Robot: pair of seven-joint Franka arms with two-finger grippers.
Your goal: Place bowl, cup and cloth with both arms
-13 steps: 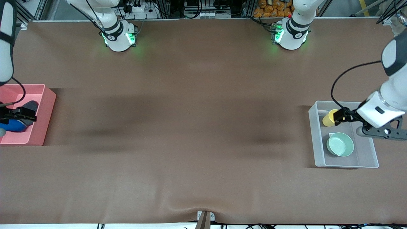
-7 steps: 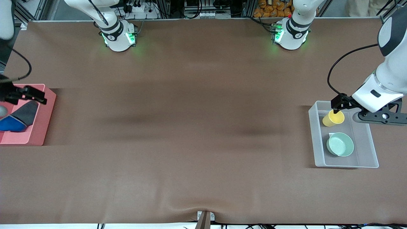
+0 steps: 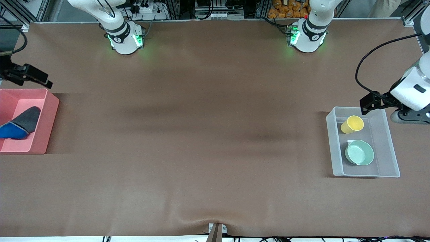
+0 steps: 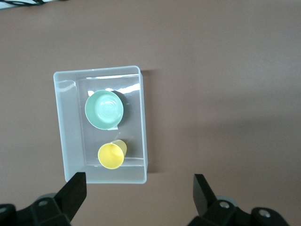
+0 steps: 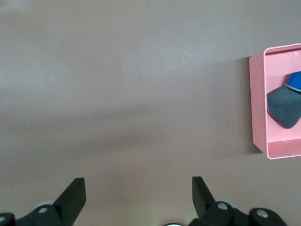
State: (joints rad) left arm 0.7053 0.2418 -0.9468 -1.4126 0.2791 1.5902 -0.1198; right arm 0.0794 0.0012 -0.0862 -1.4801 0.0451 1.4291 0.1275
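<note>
From the front camera we see a brown table (image 3: 208, 134). At three o'clock sits a clear plastic bin (image 3: 386, 148) holding the yellow cup (image 3: 352, 124) and, nearer the camera, the mint green bowl (image 3: 359, 152), near each other but apart. The left gripper (image 3: 368, 103) hangs over the bin's upper edge, fingers spread wide and empty. At nine o'clock a pink bin (image 3: 48, 117) holds the cloth (image 3: 20, 126), grey with its blue side showing. The right gripper (image 3: 35, 78) hovers over the table just above that bin, wide open, holding nothing.

In the left wrist view we look down on the clear bin (image 4: 68, 141), bowl (image 4: 104, 109) beside cup (image 4: 111, 155), between wide black fingers (image 4: 73, 193).

In the right wrist view the pink bin (image 5: 259, 108) with the cloth (image 5: 283, 107) lies at three o'clock, fingers (image 5: 73, 193) wide apart.
</note>
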